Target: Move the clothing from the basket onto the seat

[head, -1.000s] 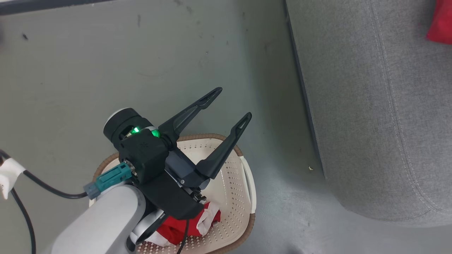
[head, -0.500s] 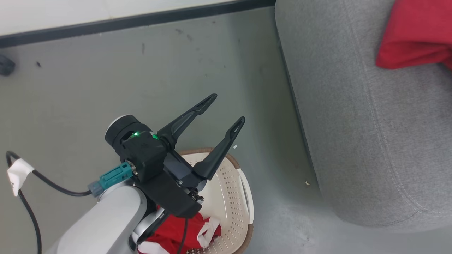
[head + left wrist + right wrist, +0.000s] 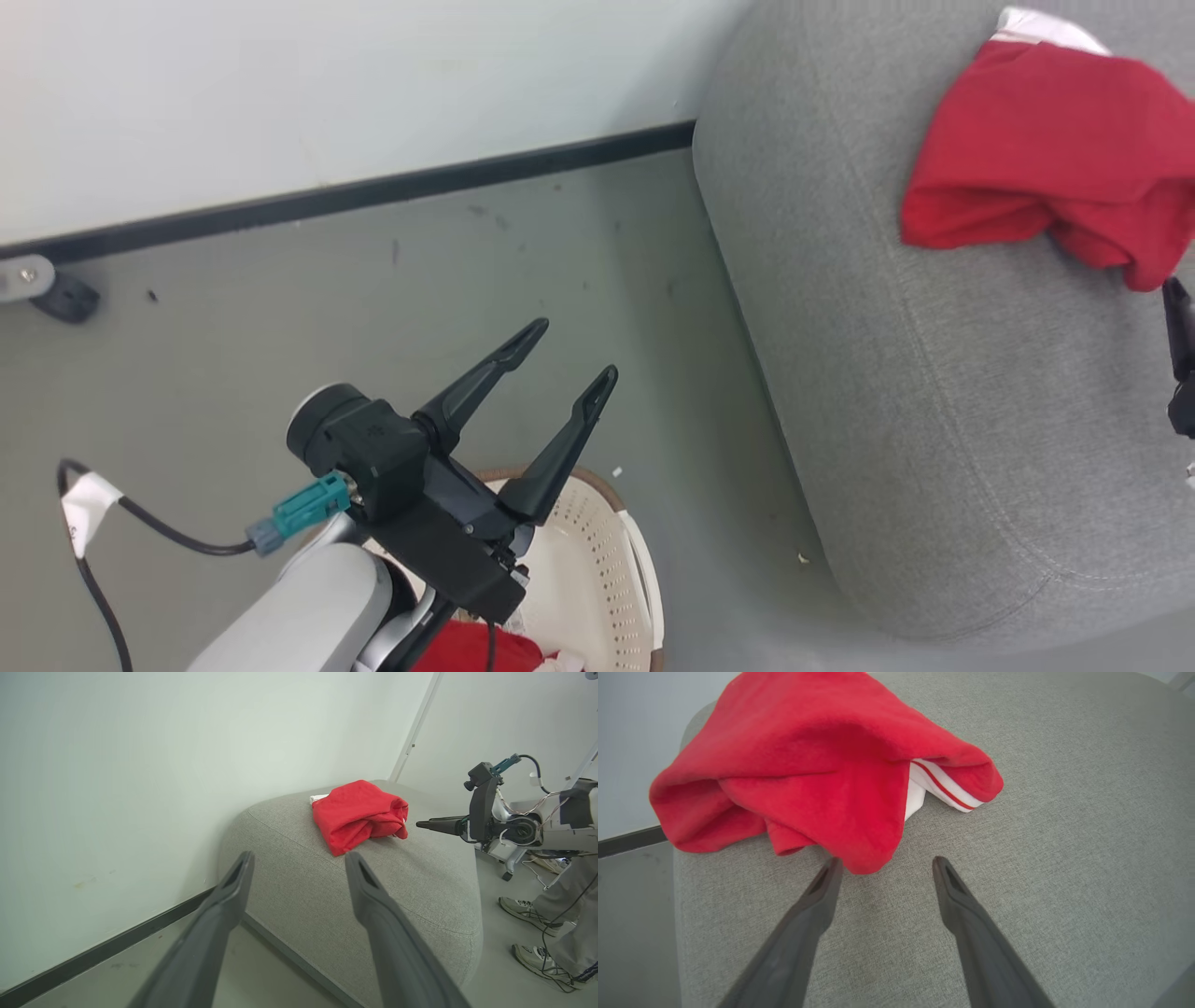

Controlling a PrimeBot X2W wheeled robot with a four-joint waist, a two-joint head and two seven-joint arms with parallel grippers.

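My right pincer has just sprung wide and grips nothing. The red garment now lies free on the grey seat, just beyond its tips. My left pincer (wide open too, empty) hangs above the basket, where more red cloth waits to be fetched.

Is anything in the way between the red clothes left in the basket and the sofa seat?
Nothing visible is. Only bare floor lies between the basket, where the red clothes sit, and the seat. The seat has free grey space beside the red garment already lying there.
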